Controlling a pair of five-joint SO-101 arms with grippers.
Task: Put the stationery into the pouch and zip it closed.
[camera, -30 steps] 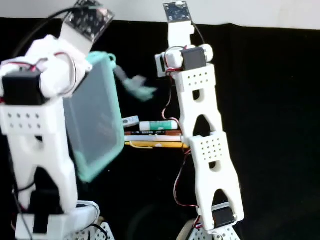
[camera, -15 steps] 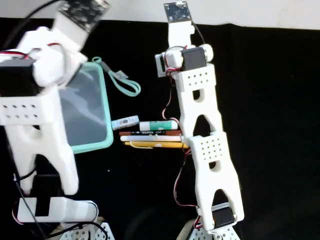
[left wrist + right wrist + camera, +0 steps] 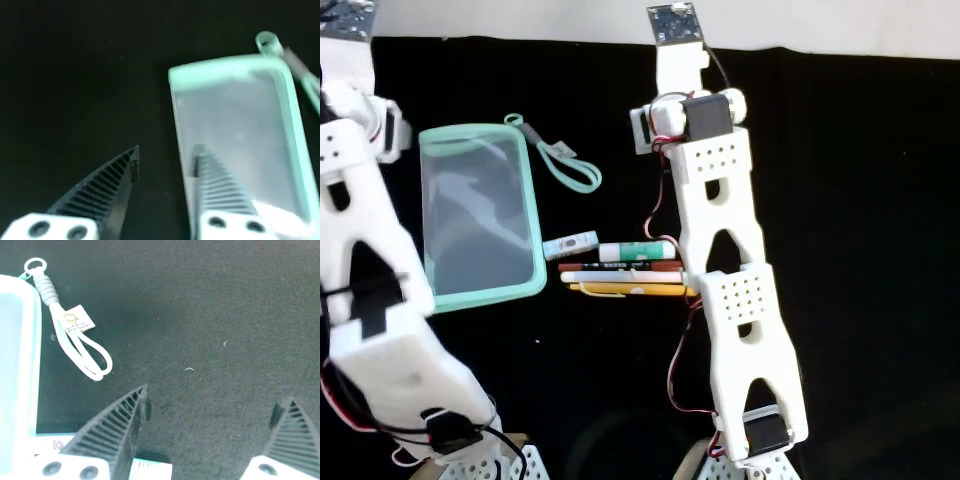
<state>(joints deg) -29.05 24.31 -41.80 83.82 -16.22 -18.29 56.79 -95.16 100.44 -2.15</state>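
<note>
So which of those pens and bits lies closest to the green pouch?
The short white piece, the stubbiest of the lot: its end almost meets the edge of the pouch, while the longer pens stop short.

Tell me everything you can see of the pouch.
The pouch is a flat rectangle with a mint-green border and a clear, plastic-looking panel, seemingly empty. It lies flat on the black table, its long side running away from the arms. A matching looped strap trails from one far corner. The pens lie beside it. Whether the zip is open is unclear.
</note>
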